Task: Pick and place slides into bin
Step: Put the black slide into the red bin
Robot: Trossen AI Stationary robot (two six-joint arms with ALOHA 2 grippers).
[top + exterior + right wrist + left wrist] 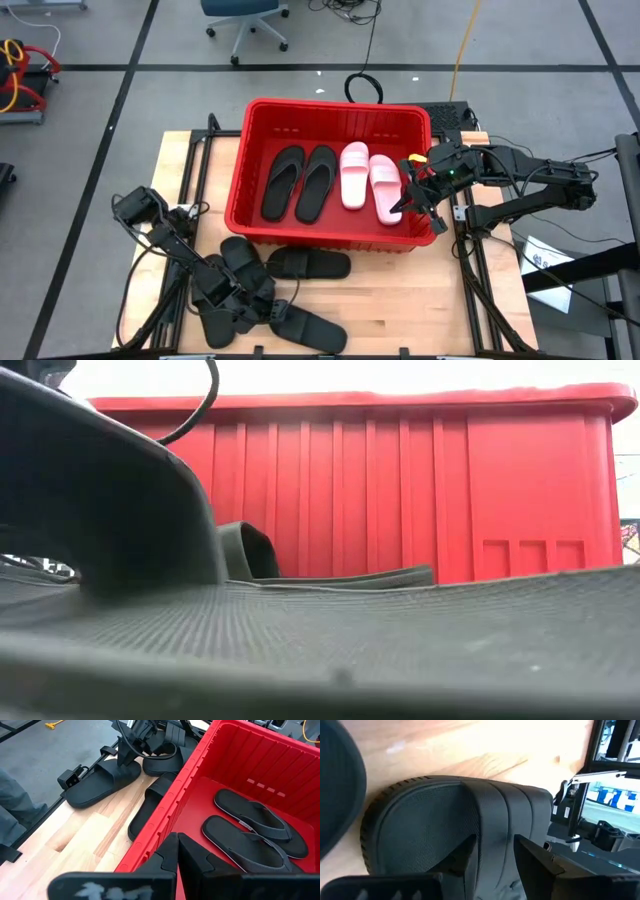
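I see my left gripper [243, 300] straddling a black slide's strap [490, 820], jaws wide; right gripper [418, 190], jaws closed and empty, hovers over the red bin [330, 240].

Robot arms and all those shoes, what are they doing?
The robot is putting slides into the red bin. Four shoes are already inside: two black flip-flops and two pink slides. Black slides lie on the wooden table in front of the bin. The left gripper is down among that pile, its fingers open on either side of one black slide's strap. The right gripper is shut and empty, hovering over the bin's right end.
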